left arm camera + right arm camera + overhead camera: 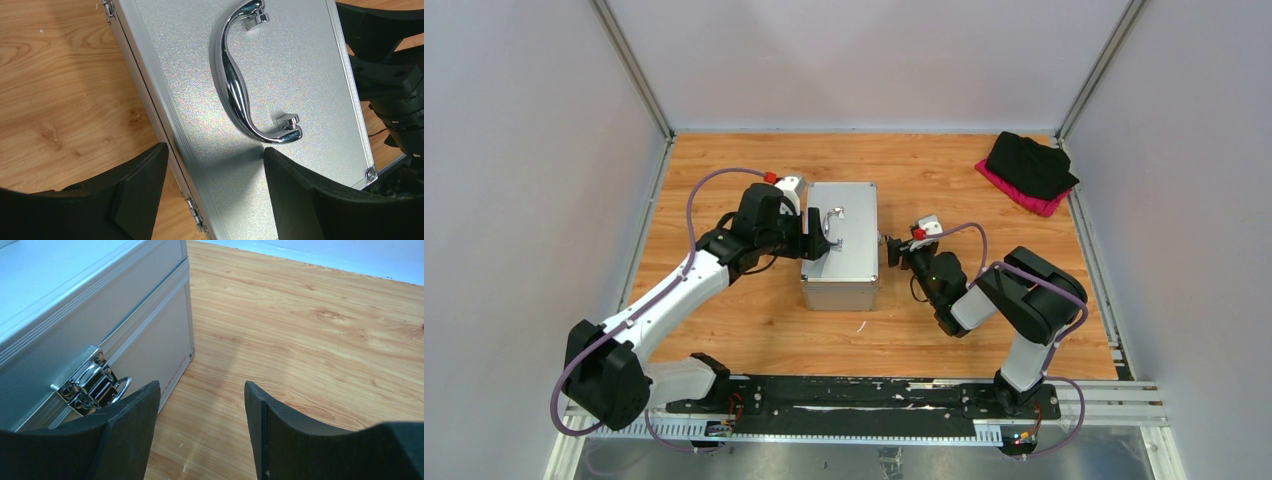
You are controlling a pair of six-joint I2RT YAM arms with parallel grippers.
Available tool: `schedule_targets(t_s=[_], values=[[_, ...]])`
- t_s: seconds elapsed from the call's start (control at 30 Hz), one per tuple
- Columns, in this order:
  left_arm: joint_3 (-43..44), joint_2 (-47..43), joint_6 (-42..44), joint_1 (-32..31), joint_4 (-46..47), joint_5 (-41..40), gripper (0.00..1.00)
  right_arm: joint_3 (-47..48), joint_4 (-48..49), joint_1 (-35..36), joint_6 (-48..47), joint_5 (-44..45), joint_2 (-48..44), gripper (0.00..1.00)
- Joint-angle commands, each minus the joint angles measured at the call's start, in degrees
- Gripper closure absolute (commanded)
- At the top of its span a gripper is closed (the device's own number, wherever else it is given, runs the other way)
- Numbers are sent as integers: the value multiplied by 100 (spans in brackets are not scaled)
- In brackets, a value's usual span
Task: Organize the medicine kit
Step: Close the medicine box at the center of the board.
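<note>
The medicine kit (840,245) is a silver metal case standing in the middle of the wooden table with its lid down. A chrome handle (235,85) lies flat on the lid (300,75). My left gripper (215,165) is open and straddles the case's left, hinged edge: one finger hangs over the wood, the other over the lid just short of the handle's end. From above, the left gripper (822,243) sits at that edge. My right gripper (888,250) is open and empty beside the case's right wall (75,325). Its left finger is next to the chrome latch (90,382).
A black and pink bundle of fabric (1029,170) lies at the back right corner. White walls with metal posts close in the table on three sides. A black rail (854,392) carrying both arm bases runs along the near edge.
</note>
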Motion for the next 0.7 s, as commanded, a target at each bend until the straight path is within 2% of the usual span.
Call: schedule_targets(t_s=[0.0, 0.67], values=[[-61, 5, 183, -16, -366, -98, 26, -19, 281, -91, 130, 124, -21, 33], [-53, 42, 192, -16, -364, -78, 26, 42, 282, -91, 445, -553, -134, 37]])
